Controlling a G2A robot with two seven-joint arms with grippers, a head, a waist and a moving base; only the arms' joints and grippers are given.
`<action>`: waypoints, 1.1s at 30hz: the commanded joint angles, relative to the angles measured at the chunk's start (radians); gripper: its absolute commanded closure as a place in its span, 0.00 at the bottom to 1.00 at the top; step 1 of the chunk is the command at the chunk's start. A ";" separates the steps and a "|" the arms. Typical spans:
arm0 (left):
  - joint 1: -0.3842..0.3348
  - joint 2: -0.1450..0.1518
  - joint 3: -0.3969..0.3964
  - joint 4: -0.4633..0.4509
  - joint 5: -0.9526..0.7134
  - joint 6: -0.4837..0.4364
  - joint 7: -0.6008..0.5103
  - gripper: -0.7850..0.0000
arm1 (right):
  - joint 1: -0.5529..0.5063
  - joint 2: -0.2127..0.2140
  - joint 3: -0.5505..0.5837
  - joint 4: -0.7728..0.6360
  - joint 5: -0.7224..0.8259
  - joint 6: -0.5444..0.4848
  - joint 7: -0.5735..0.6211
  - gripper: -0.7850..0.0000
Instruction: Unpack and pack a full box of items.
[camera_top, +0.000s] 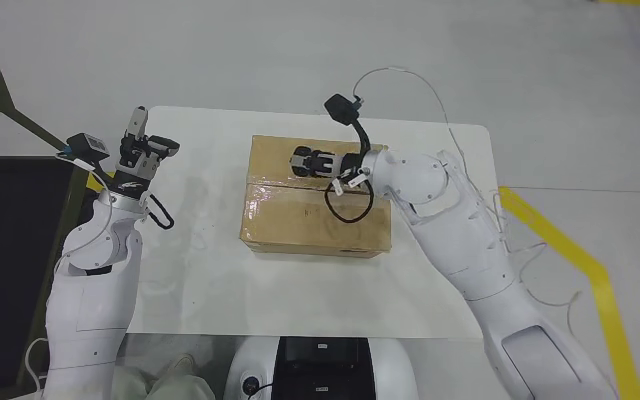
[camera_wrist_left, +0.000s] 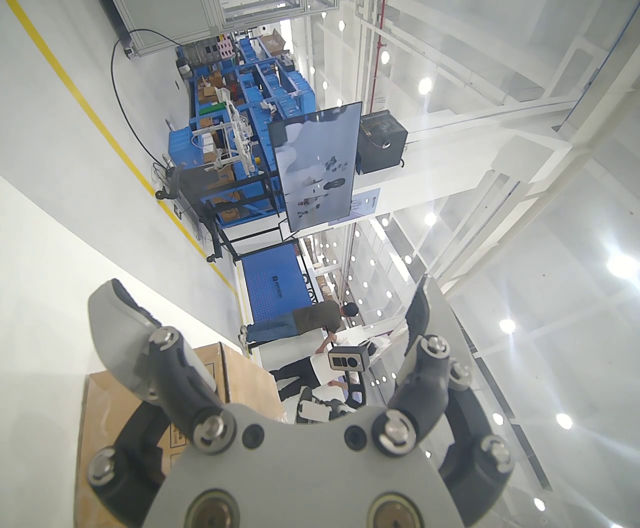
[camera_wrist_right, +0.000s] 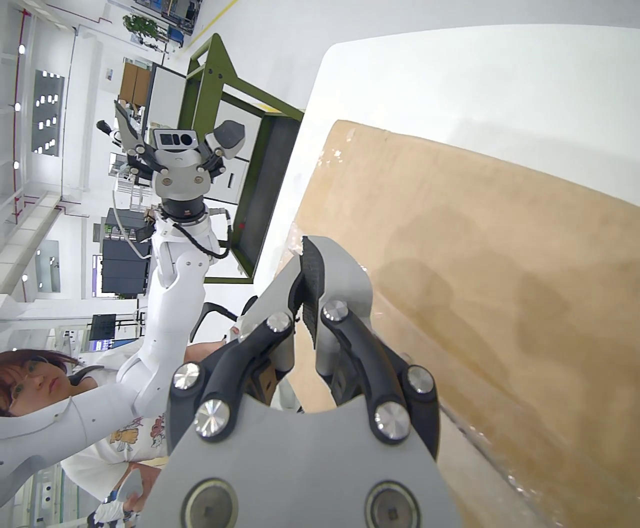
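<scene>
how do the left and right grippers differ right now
The left gripper stands wide open, while the right gripper is shut. The left gripper is at the far left corner of the table, apart from the cardboard box, while the right gripper is over the box's top. Both are the same two-fingered build with dark pads.

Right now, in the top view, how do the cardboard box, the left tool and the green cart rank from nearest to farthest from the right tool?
1. Cardboard box: directly beneath the right tool.
2. Left tool: at the left edge of the table.
3. Green cart: off the table, beyond the left tool.
</scene>
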 joint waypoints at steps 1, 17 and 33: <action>0.000 0.000 0.000 0.000 0.000 0.000 0.000 0.00 | 0.029 -0.012 -0.029 0.018 0.047 0.024 0.009 1.00; 0.000 0.000 0.000 0.000 0.000 0.000 0.000 0.00 | 0.235 -0.141 -0.278 0.301 0.243 0.145 -0.009 1.00; 0.000 0.000 0.000 0.000 0.000 0.000 0.000 0.00 | 0.283 -0.183 -0.297 0.420 0.281 0.186 0.020 1.00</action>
